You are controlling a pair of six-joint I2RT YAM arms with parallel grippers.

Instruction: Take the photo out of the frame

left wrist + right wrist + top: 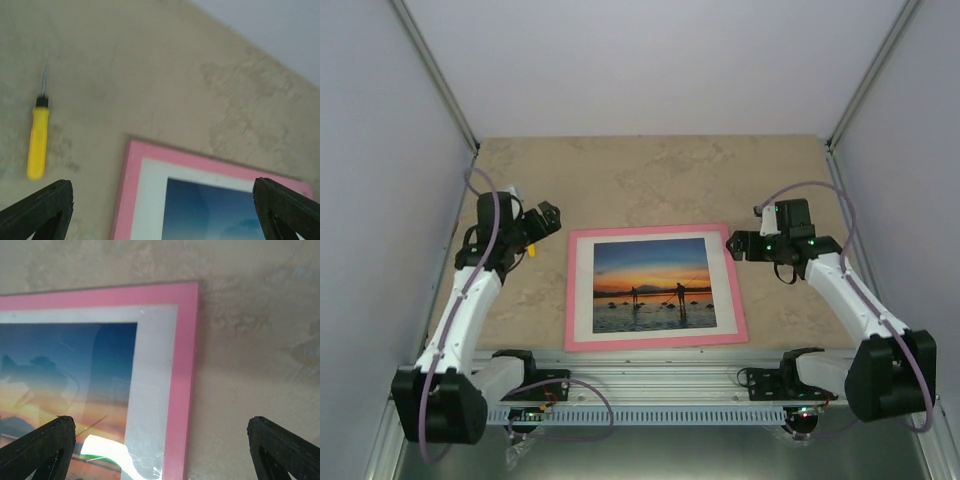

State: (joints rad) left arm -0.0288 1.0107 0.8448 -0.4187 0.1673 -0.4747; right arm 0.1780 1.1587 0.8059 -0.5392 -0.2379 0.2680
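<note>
The pink frame (pixel 656 288) lies flat, face up, near the table's front edge, with the sunset photo (pixel 653 284) inside it behind a white mat. My left gripper (pixel 548 218) hovers open off the frame's far left corner (pixel 131 148), nothing between its fingers (pixel 42 205). My right gripper (pixel 738 244) hovers open at the far right corner, and the pink right rail (pixel 182 390) runs between its spread fingers (pixel 40 442) without touching them. The photo (pixel 75 375) shows under reflective glazing in the right wrist view.
A yellow-handled screwdriver (pixel 38 137) lies on the beige table left of the frame, also visible beside the left gripper (pixel 533 250). Grey walls close in the table on the left, right and back. The aluminium rail (pixel 650 375) with the arm bases runs along the front.
</note>
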